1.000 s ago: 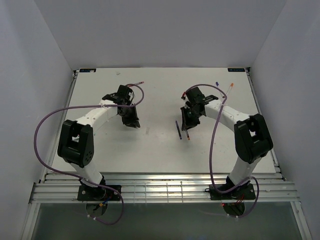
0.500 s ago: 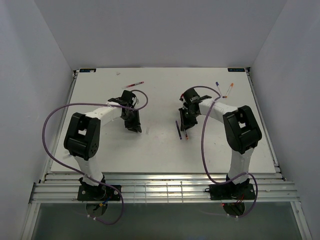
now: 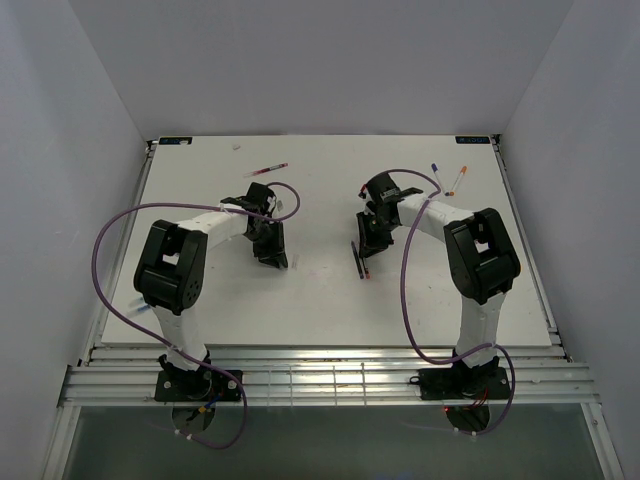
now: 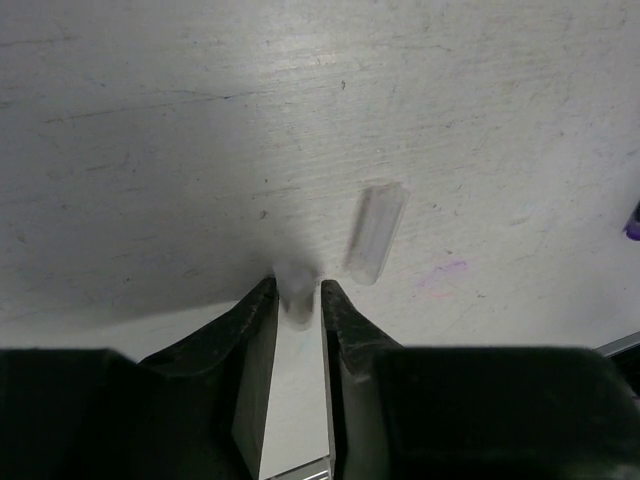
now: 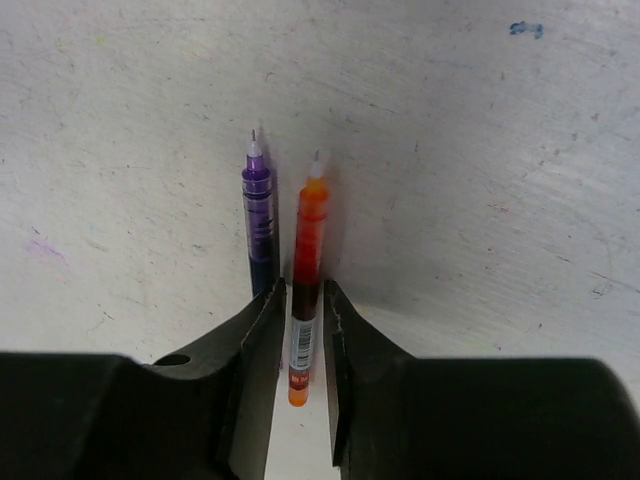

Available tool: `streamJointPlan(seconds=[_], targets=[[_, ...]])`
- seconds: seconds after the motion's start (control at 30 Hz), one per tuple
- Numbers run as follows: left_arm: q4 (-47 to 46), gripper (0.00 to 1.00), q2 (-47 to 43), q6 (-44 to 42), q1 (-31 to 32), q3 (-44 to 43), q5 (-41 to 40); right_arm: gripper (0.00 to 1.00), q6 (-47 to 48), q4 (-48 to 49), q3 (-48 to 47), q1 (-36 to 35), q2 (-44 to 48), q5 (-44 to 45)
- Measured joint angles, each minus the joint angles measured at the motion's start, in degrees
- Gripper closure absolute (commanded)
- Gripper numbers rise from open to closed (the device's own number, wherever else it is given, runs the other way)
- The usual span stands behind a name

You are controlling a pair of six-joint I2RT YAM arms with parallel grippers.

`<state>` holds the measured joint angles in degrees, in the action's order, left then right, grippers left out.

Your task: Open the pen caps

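Raise both narrow jaws straight up, so you disturb neither the orange pen (image 5: 305,270) nor the pale cap (image 4: 376,234).

The top camera looks down from behind on the whole surface (image 3: 300,300); each wrist camera views a near patch of it.

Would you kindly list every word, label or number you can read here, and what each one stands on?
None can be read.
Orange pen, white label: print too blurred to read.
Table, dark strip at the far right corner: too small to read.
Blue scribble on the table: no legible word.
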<state>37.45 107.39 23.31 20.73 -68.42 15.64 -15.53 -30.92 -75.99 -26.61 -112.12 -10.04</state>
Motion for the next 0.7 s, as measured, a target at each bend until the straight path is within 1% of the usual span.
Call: streamJointPlan(seconds=[0.2,0.33,0.37,0.5,0.57,0.7], targets=[[-0.4,0.58,0.0,0.1,0.1,0.0,0.2,0.66,0.8,1.1,0.2,0.0,0.0,-1.7],[-0.6,0.55,-0.1,0.3,0.1,0.0,0.5,0.63,1.1,1.6,0.4,0.2,0.2,-2.4],[-0.6,0.55,-0.1,0.4,0.1,0.0,0.5,0.59,1.1,1.6,0.4,0.3,0.3,-2.3],[-0.6,0.53,-0.5,0.5,0.2,0.0,-0.1,0.52,1.1,1.2,0.0,1.5,1.5,-1.9],[-0.6,0.52,-1.0,0.3,0.2,0.0,-0.8,0.49,1.2,0.7,-2.3,3.2,2.0,-1.8],[-0.6,0.52,-3.0,0.2,0.3,0.0,-1.9,0.44,2.3,0.7,-11.3,7.4,1.9,0.8]])
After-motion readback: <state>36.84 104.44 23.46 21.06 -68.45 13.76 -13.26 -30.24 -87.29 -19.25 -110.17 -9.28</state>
